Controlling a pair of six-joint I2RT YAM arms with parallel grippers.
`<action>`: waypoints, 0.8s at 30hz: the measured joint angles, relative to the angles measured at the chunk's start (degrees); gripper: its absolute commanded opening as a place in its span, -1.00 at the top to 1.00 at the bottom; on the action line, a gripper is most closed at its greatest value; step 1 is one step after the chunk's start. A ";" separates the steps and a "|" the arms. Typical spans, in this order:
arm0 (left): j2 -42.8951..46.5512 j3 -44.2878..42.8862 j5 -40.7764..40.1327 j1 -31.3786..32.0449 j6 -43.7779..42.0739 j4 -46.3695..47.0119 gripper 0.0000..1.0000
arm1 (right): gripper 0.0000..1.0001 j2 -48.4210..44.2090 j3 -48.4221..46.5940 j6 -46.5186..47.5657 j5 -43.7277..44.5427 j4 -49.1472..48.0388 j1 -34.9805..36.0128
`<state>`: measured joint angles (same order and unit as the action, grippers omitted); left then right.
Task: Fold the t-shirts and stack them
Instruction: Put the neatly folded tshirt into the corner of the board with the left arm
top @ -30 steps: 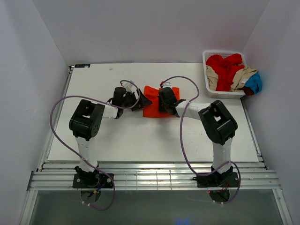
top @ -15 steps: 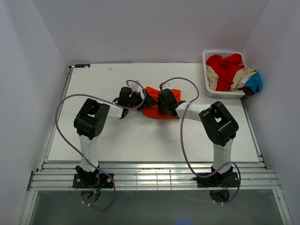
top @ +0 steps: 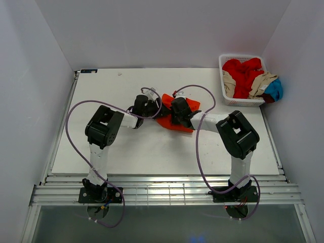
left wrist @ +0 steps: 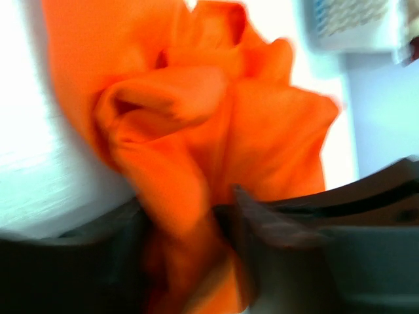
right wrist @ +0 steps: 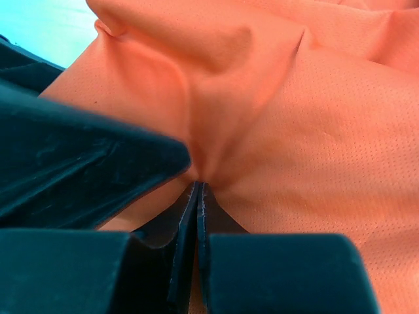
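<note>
The bright orange t-shirt (top: 174, 117) lies bunched at the middle of the white table (top: 126, 147). My left gripper (top: 158, 109) is closing on its left edge; in the blurred left wrist view the orange t-shirt (left wrist: 196, 131) runs down between my dark fingers (left wrist: 275, 229). My right gripper (top: 174, 115) is shut on a pinched fold of the orange t-shirt (right wrist: 314, 118), the jaws pressed together with cloth between them (right wrist: 198, 190). Both grippers sit close together over the shirt. Red, tan and blue t-shirts (top: 248, 76) lie heaped in the basket.
The white lattice-sided basket (top: 242, 103) stands at the table's far right corner, with blue cloth hanging over its right side. Purple cables loop from both arms above the table. White walls enclose the table on three sides.
The left gripper has moved right onto the orange shirt's left edge. The flat folded shirt has been drawn up into a bunch and shifted slightly right. The right gripper barely moved.
</note>
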<state>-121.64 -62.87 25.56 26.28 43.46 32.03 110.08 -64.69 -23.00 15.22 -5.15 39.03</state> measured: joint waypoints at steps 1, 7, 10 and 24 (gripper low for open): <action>-0.35 -0.09 -0.09 0.15 0.26 0.13 0.16 | 0.85 -0.04 0.09 0.00 0.00 0.00 0.04; -2.12 -0.83 -0.74 0.59 -0.33 -0.35 0.89 | 0.85 -0.61 1.18 -0.22 0.02 -0.90 0.07; -2.29 -1.16 -0.68 0.66 -0.94 -0.39 1.00 | 0.85 -0.98 1.90 -0.39 0.04 -1.44 0.07; 7.23 -1.38 -14.23 -0.68 -14.67 -19.34 1.00 | 0.12 -18.99 5.70 2.27 7.52 9.70 2.40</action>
<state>-114.41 -64.25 11.33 25.61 28.80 12.69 91.09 -58.98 -20.73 22.74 4.56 41.43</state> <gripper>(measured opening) 0.092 0.438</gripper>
